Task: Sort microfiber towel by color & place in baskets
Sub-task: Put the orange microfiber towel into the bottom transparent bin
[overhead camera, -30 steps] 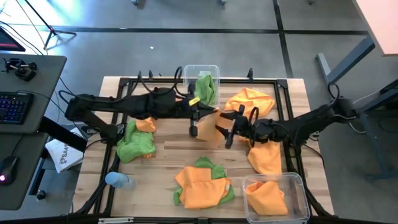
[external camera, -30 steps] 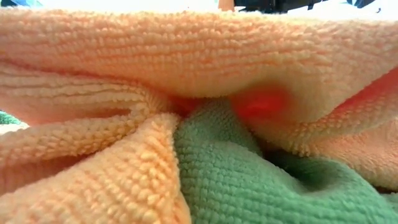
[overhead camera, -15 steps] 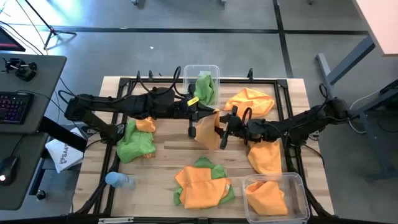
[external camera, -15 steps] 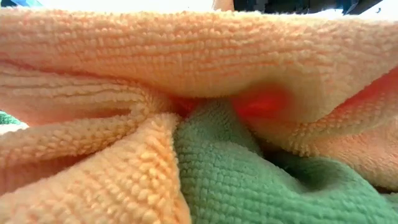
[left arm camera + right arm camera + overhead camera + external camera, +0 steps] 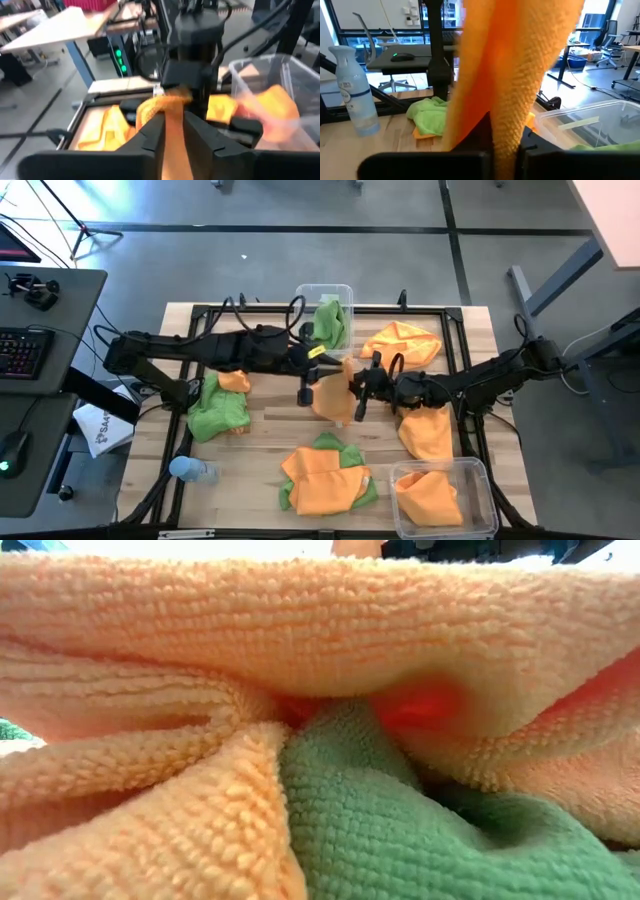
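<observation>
Two clear, rounded-corner plastic baskets stand on the pale wooden table (image 5: 260, 430): one basket (image 5: 322, 298) at the upper centre of the high view holds a lime-green towel (image 5: 331, 322), the other basket (image 5: 445, 498) at the lower right holds one orange towel (image 5: 428, 498).

From left to right, loose cloths lie in four places. A soft green towel (image 5: 217, 413) with a small orange one (image 5: 235, 380) on its upper edge sits at centre left. A lower-centre heap (image 5: 325, 477) mixes orange folds over green; the low view shows its nubby looped pile close up. A crumpled orange towel (image 5: 401, 340) lies at upper right, and a flat orange one (image 5: 426, 433) is below it.

In mid-frame an orange towel (image 5: 335, 388) hangs between both arms. The left gripper (image 5: 306, 375) has its dark fingers (image 5: 152, 137) slightly apart, the cloth running between them. The right gripper (image 5: 360, 388) is clamped on the same towel, fingers together around its fold.

A blue-capped bottle (image 5: 190, 470) stands at lower left.
</observation>
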Controlling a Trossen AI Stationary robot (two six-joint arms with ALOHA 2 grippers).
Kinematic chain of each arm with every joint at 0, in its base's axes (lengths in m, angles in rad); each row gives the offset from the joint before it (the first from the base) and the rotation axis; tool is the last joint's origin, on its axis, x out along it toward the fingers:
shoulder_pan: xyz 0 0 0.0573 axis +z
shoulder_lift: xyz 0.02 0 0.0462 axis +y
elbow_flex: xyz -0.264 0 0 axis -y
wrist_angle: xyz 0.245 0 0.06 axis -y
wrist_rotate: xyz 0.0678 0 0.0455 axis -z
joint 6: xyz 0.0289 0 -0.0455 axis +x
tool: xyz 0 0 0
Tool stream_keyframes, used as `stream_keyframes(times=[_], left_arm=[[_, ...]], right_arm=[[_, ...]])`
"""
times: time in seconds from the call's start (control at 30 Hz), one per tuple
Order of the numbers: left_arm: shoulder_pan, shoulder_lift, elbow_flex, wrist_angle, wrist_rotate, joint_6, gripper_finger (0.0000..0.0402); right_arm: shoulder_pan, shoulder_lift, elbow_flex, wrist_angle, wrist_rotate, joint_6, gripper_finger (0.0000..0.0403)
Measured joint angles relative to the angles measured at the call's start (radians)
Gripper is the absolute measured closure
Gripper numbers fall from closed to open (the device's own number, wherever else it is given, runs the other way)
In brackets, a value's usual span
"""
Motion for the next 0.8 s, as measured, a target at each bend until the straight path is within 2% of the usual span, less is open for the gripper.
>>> stream_keyframes(times=[0.13, 0.3, 0.43, 0.63, 0.8], left_arm=[[0.0, 0.0, 0.0, -0.101, -0.03, -0.012, 0.031], [0.002, 0.0, -0.004, -0.23, -0.108, -0.098, 0.0299], [0.007, -0.025, -0.093, -0.196, -0.107, -0.126, 0.0298], [0.006, -0.107, -0.32, -0.053, -0.107, -0.182, 0.0298], [0.006, -0.2, -0.495, 0.081, -0.107, -0.236, 0.0298]], right_arm=[[0.0, -0.011, 0.0, -0.041, 0.0, 0.016, 0.0397], [0.004, -0.095, 0.0, -0.191, 0.012, 0.143, 0.04], [0.042, -0.193, 0.0, -0.332, 0.079, 0.201, 0.0401], [0.152, -0.35, 0.001, -0.455, 0.187, 0.241, 0.0402], [0.256, -0.426, 0.116, -0.65, 0.288, 0.272, 0.0402]])
